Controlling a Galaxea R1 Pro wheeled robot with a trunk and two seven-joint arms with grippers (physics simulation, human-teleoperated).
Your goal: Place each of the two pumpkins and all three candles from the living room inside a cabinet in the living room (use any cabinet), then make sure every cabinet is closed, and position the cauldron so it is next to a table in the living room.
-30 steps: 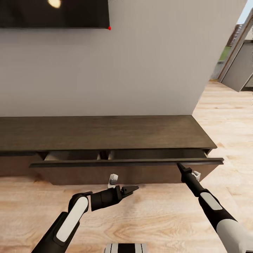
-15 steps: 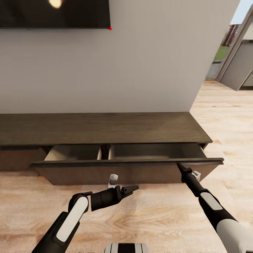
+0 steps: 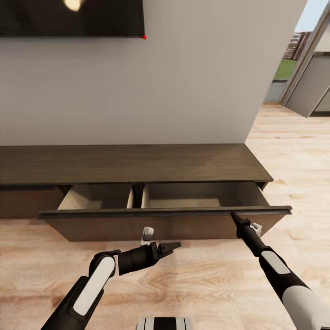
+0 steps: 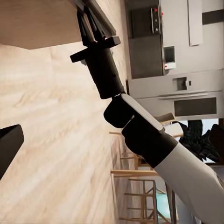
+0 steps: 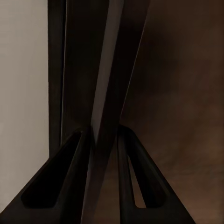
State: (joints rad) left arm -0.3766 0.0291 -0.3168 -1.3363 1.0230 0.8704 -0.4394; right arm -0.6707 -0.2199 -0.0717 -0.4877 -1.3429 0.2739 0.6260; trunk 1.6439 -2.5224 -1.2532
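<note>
Gripping the upper edge of the drawer front (image 3: 165, 213), the right claw (image 3: 234, 217) is closed on it near the front's right end; in the right wrist view the two fingers (image 5: 70, 177) stand on both sides of the thin dark edge (image 5: 105, 93), pressed to it. The drawer belongs to the cabinet (image 3: 133, 162), a long low dark brown unit that stands against the grey wall (image 3: 183, 82). The drawer is pulled out, and two pale compartments (image 3: 98, 197) show inside, divided by a thin wall; nothing is seen in them.

The left claw (image 3: 172, 248) hangs in front of the drawer front, lower than its edge, over the wooden floor (image 3: 192, 284). Its fingers lie close together and hold nothing. The left wrist view shows the right arm (image 4: 140, 130) reaching up to the drawer edge.

A dark screen (image 3: 68, 18) hangs on the wall above the cabinet. At the right the floor goes on to an open doorway (image 3: 298, 64).
</note>
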